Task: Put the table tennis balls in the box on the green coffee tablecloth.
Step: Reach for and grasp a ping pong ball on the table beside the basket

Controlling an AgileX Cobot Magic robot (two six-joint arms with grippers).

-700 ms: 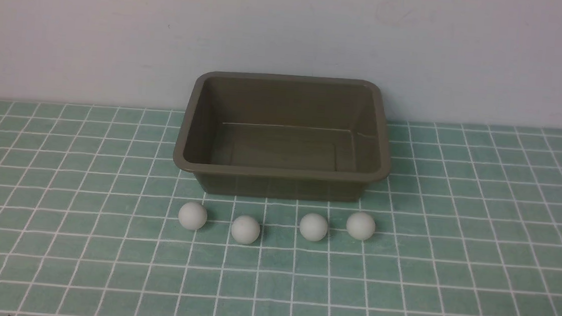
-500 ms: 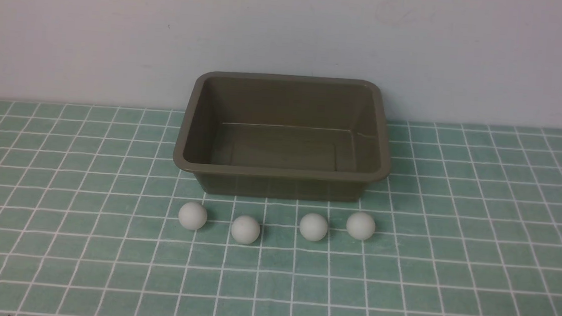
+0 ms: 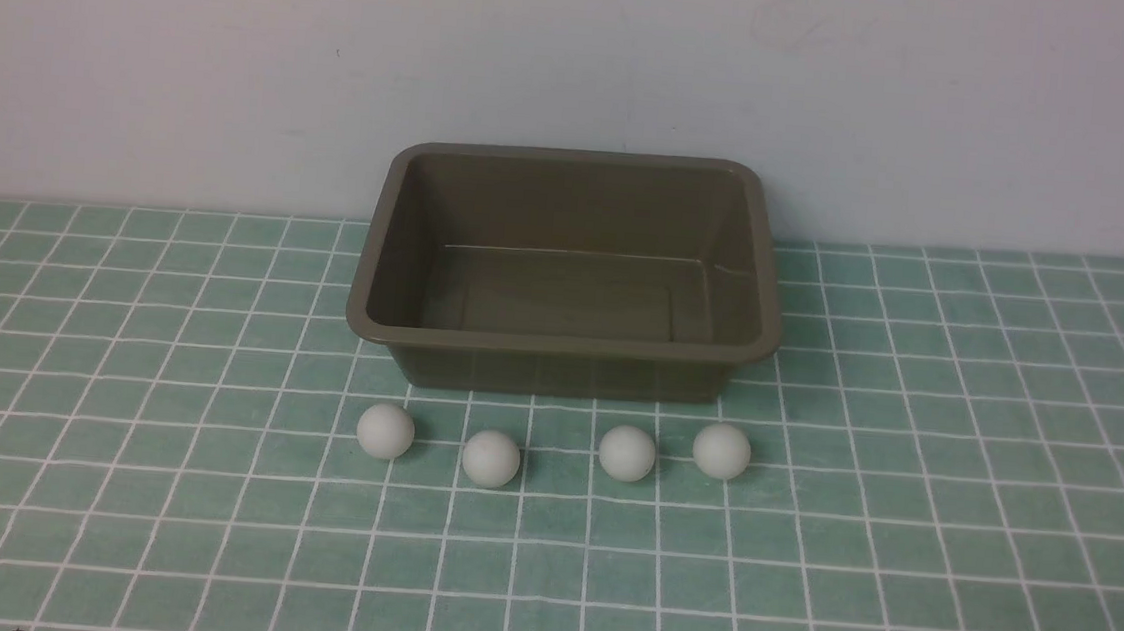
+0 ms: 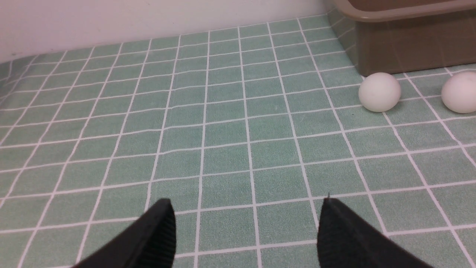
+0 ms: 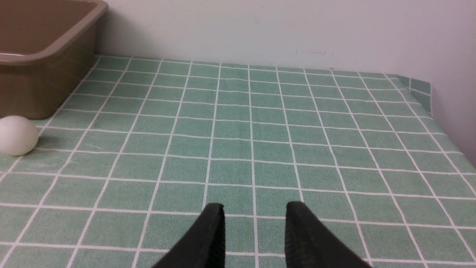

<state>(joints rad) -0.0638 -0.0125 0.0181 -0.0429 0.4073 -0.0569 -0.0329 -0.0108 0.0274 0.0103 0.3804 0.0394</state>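
Several white table tennis balls lie in a row on the green coffee tablecloth (image 3: 204, 528) just in front of the box (image 3: 560, 343); the outer ones are the leftmost ball (image 3: 385, 430) and the rightmost ball (image 3: 721, 450). The olive-brown box is empty. My left gripper (image 4: 245, 203) is open over bare cloth with nothing between its fingers; the leftmost ball (image 4: 379, 92) lies well ahead of it and off to one side. My right gripper (image 5: 254, 206) is part open, its fingers a little apart and holding nothing, with the rightmost ball (image 5: 16, 135) far off to one side. Neither gripper shows in the front view.
A pale wall stands right behind the box. In the right wrist view the cloth's far corner (image 5: 420, 91) drops off at the table edge beside the wall. The box's corner (image 4: 409, 48) stands just behind the balls.
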